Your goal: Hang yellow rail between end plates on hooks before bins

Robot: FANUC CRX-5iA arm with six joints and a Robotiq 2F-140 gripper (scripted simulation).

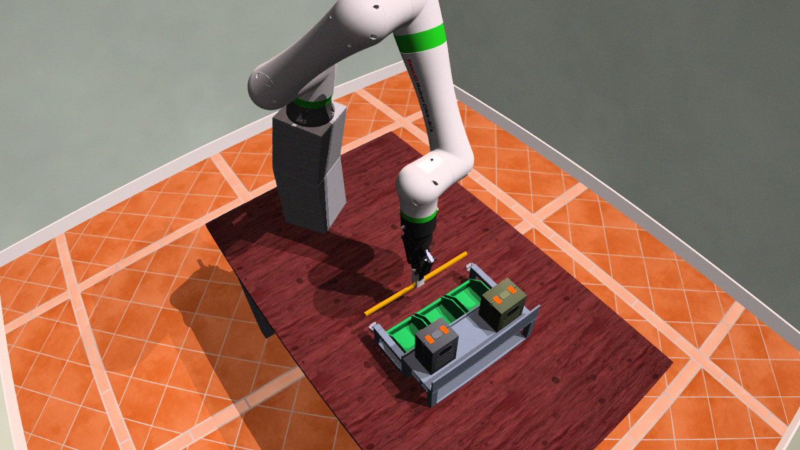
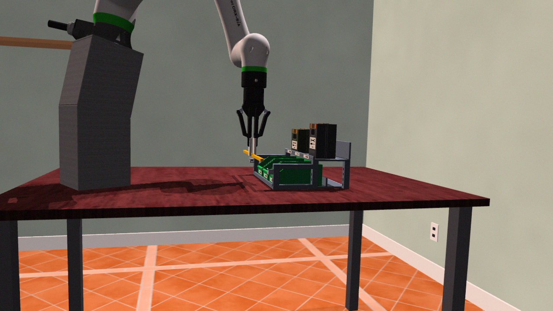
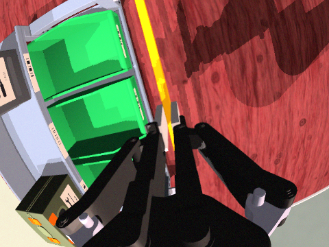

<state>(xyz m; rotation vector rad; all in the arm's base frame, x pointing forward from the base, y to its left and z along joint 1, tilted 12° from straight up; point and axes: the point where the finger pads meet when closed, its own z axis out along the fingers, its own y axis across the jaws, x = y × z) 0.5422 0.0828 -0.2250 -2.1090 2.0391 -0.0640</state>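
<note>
The yellow rail (image 1: 391,299) (image 2: 258,157) (image 3: 151,44) is in the air, gripped near its middle and roughly parallel to the rack's front. My gripper (image 1: 419,280) (image 2: 251,150) (image 3: 168,112) is shut on it and points down. In the top view the left hook (image 1: 373,326) and right hook (image 1: 470,267) stick out at the rack's front corners. There both rail ends appear up and left of the hooks, with a visible gap at each. In the exterior view the rail appears at or slightly above hook height. The wrist view hides the rail's near half behind the fingers.
Green bins (image 1: 439,312) (image 3: 92,113) stand in the grey rack (image 1: 486,366) just beyond the rail. A dark box (image 1: 436,349) (image 2: 324,141) and an olive box (image 1: 502,306) (image 3: 44,209) stand on its raised shelf. The arm's pedestal (image 1: 304,167) (image 2: 98,115) stands behind.
</note>
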